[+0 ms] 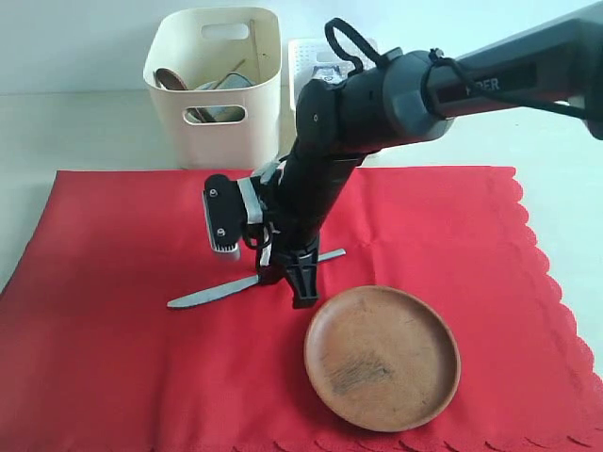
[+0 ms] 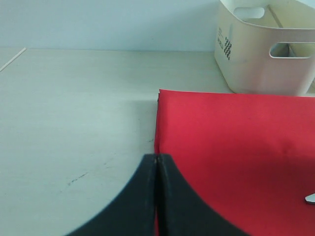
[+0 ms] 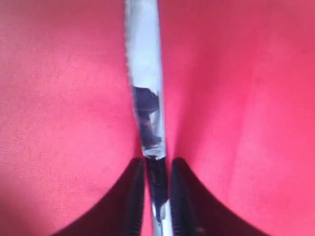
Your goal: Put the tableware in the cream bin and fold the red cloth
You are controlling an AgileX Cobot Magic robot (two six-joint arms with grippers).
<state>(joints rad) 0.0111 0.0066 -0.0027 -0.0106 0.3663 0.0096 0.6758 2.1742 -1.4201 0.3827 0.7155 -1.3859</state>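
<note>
Slippage is the risk: the right gripper [image 3: 157,164] seems, through blur, to pinch the metal table knife [image 1: 226,290], flat on the red cloth [image 1: 113,282] left of the round brown plate [image 1: 382,358], so lifting could twist it free.

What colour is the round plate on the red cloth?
Brown, wood-toned plate with a darker scuff; shows best in the exterior view.

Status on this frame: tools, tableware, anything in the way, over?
Left tool shut, empty, at red cloth edge. Right tool clamped on knife, knife lying on cloth. Brown plate on cloth, not yet binned. Nothing blocking cream bin.
</note>
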